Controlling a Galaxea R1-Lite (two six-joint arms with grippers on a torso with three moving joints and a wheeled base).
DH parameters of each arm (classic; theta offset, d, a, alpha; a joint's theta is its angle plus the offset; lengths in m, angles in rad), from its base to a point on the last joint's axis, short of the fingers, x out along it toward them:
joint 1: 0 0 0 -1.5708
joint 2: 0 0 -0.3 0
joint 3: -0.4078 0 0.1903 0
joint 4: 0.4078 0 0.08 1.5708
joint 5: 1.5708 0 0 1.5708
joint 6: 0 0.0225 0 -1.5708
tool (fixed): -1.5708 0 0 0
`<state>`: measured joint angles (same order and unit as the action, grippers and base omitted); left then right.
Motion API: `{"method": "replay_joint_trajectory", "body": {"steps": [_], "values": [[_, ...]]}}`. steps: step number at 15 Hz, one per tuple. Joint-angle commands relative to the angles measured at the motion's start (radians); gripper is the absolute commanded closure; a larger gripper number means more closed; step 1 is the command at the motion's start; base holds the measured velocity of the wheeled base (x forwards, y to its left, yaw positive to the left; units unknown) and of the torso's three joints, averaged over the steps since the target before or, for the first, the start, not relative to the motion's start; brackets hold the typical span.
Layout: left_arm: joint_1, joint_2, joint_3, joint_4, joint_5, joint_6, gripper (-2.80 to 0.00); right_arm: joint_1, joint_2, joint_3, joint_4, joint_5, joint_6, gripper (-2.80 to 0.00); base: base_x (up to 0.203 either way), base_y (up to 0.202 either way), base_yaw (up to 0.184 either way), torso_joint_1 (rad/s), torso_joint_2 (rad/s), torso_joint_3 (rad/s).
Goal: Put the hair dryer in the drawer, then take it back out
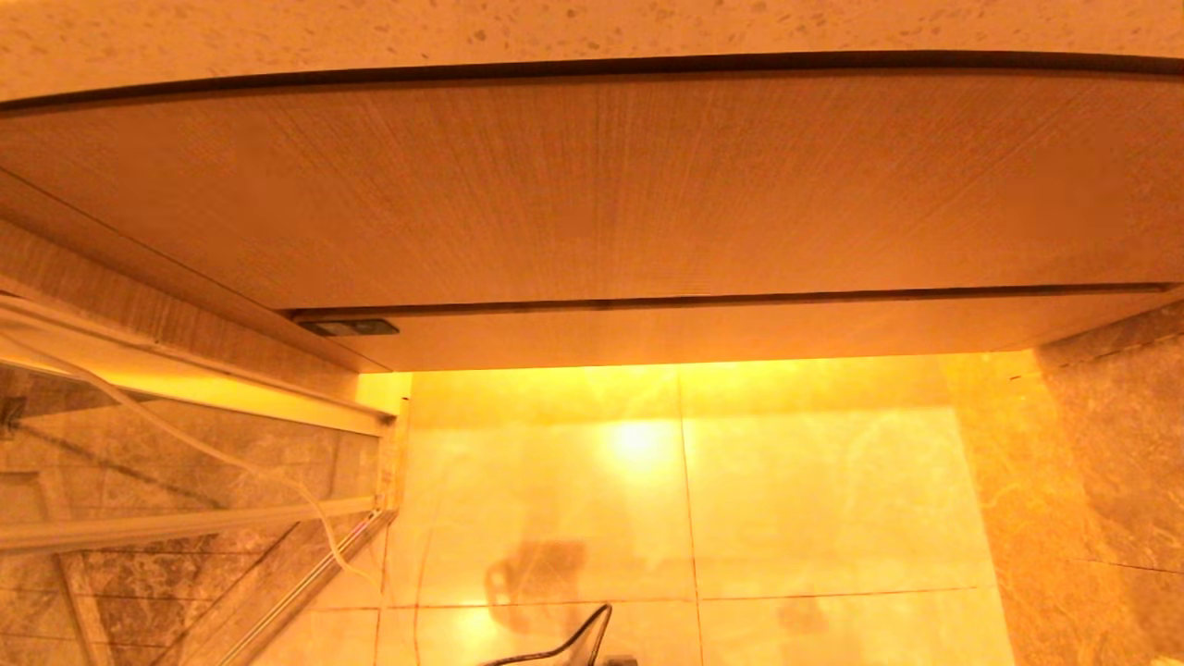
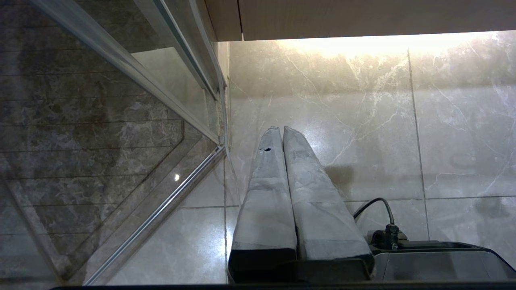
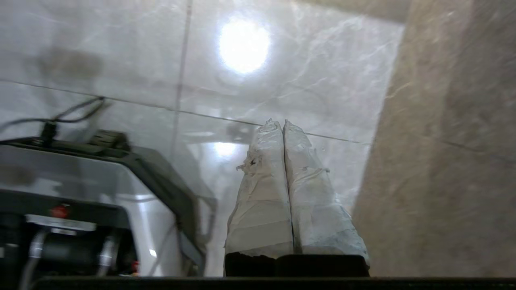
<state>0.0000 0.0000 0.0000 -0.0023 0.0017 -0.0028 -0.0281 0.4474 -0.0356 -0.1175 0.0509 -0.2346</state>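
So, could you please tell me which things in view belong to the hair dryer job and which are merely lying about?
Job:
- drawer, closed, below the taller wood panel
- right gripper, shut, empty, over the floor tiles
- left gripper, shut, empty
- the hair dryer is not in view

Lying about:
- glass door
- speckled countertop

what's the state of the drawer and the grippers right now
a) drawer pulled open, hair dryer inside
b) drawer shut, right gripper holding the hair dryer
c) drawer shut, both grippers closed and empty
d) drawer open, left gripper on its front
c: in the head view the drawer sits flush and closed, and each wrist view shows the left gripper and right gripper with fingers pressed together, holding nothing, over the tile floor.
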Motion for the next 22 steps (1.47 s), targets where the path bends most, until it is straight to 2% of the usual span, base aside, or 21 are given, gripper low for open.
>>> {"method": "replay_joint_trajectory", "body": {"steps": [1,2,4,7,11,13,14,17,20,22], "values": [[0.000,0.000,0.000,-0.001,0.000,0.000,0.00,0.046,-0.187,0.014,0.071,-0.007,0.037,0.00,0.000,0.000,0.000,0.000,0.00,0.000],[0.000,0.000,0.000,-0.001,0.000,0.000,0.00,0.052,-0.231,0.005,0.111,-0.005,0.050,0.00,0.000,0.000,0.000,0.000,0.00,0.000],[0.000,0.000,0.000,-0.001,0.000,0.000,0.00,0.039,-0.312,-0.012,0.142,0.080,0.077,0.00,0.000,0.000,0.000,0.000,0.00,0.000],[0.000,0.000,0.000,-0.001,0.000,0.000,0.00,0.032,-0.411,-0.056,0.302,0.028,0.042,0.00,0.000,0.000,0.000,0.000,0.00,0.000],[0.000,0.000,0.000,-0.001,0.000,0.000,0.00,0.031,-0.447,-0.031,0.236,-0.022,0.096,0.00,0.000,0.000,0.000,0.000,0.00,0.000],[0.000,0.000,0.000,-0.001,0.000,0.000,0.00,0.031,-0.447,0.019,0.065,-0.038,0.142,0.00,0.000,0.000,0.000,0.000,0.00,0.000],[0.000,0.000,0.000,-0.001,0.000,0.000,0.00,0.031,-0.447,0.028,0.049,-0.042,0.158,0.00,0.000,0.000,0.000,0.000,0.00,0.000],[0.000,0.000,0.000,-0.001,0.000,0.000,0.00,0.031,-0.446,0.037,0.107,-0.049,0.190,0.00,0.000,0.000,0.000,0.000,0.00,0.000],[0.000,0.000,0.000,-0.001,0.000,0.000,0.00,0.031,-0.444,0.037,0.116,-0.059,0.277,0.00,0.000,0.000,0.000,0.000,0.00,0.000],[0.000,0.000,0.000,-0.001,0.000,0.000,0.00,0.031,-0.444,0.037,0.116,-0.059,0.281,0.00,0.000,0.000,0.000,0.000,0.00,0.000]]}}
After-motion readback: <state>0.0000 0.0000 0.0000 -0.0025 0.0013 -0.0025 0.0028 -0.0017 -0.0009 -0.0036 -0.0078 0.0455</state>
